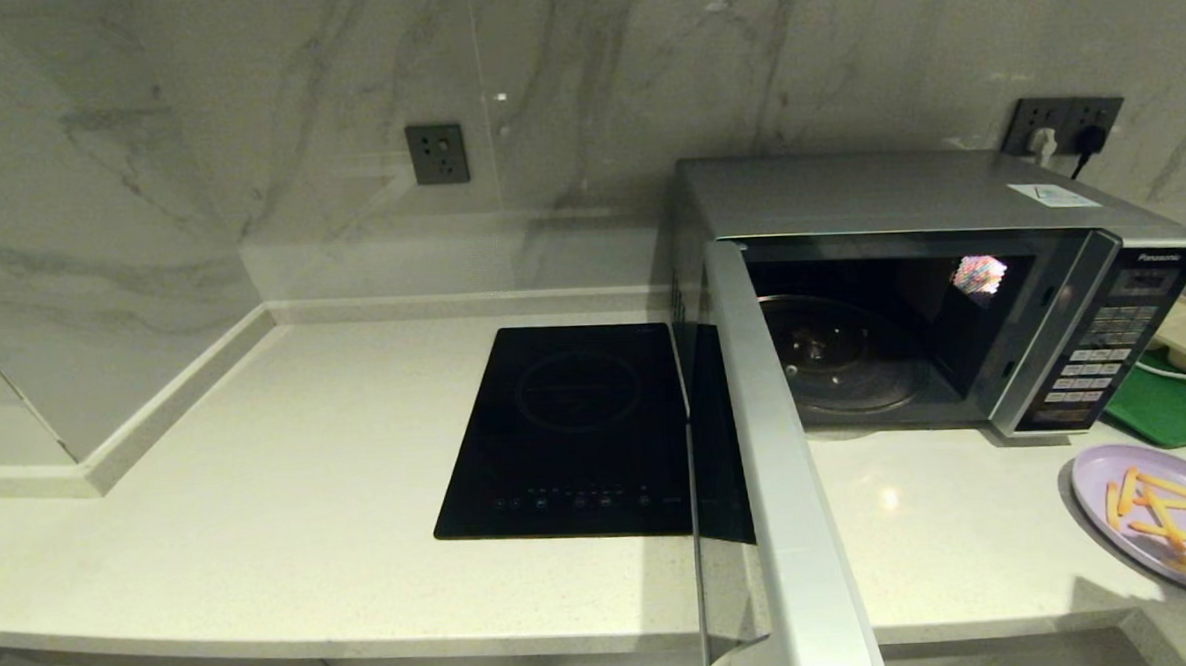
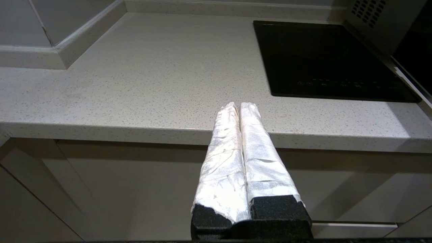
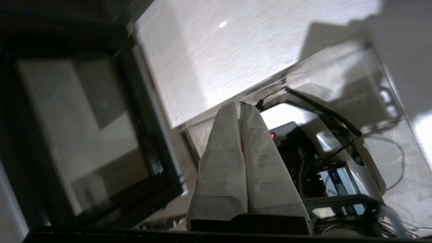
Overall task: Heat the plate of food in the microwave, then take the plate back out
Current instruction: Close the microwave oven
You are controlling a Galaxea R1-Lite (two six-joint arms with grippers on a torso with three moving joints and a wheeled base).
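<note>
The microwave (image 1: 951, 287) stands at the back right of the counter with its door (image 1: 769, 465) swung wide open toward me. Its glass turntable (image 1: 839, 352) is bare. The plate of food (image 1: 1092, 481), pale lilac with yellow fries, rests on the counter at the right edge, in front of the keypad. Neither gripper shows in the head view. My right gripper (image 3: 239, 104) is shut with nothing in it, close beside the dark glass door (image 3: 84, 135). Shut and empty too, my left gripper (image 2: 239, 105) is held well above the counter, near its front edge.
A flat black induction hob (image 1: 567, 424) is set into the counter left of the open door. A green tray (image 1: 1172, 408) lies right of the microwave. Wall sockets sit on the marble backsplash. A machine base with cables (image 3: 330, 168) shows beyond my right fingers.
</note>
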